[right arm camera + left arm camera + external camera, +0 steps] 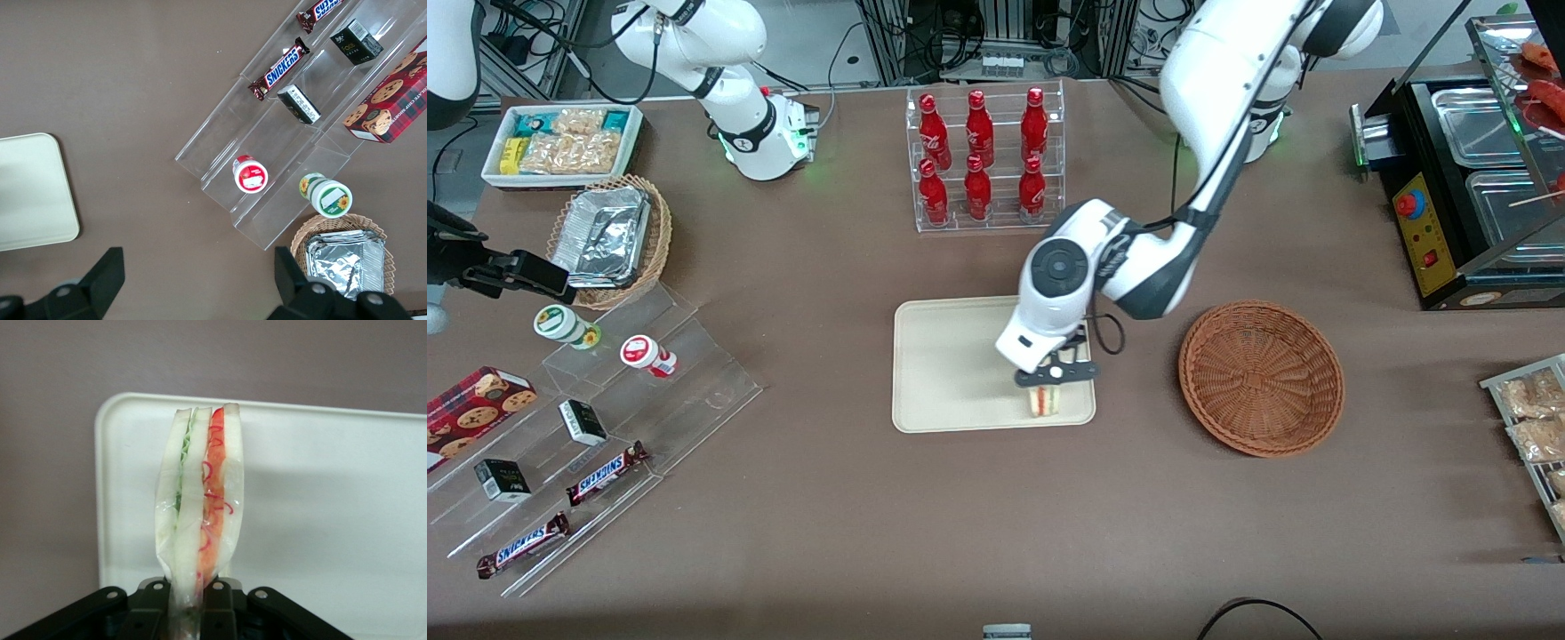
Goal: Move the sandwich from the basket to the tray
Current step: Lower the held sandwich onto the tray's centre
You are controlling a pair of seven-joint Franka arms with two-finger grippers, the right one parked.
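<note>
The sandwich (1042,400), a wrapped wedge of pale bread with red and green filling, is held on edge between my fingers. In the wrist view the sandwich (200,500) stands up out of my gripper (195,600), which is shut on its lower end. My gripper (1051,380) hangs over the cream tray (947,356), at the tray's corner nearest the front camera and the basket. I cannot tell whether the sandwich touches the tray (320,513). The reddish-brown wicker basket (1261,376) lies beside the tray, toward the working arm's end, with nothing in it.
A clear rack of red bottles (983,160) stands farther from the front camera than the tray. A clear stepped stand (596,444) with snack bars, small boxes and cups lies toward the parked arm's end. A black food warmer (1467,178) stands at the working arm's end.
</note>
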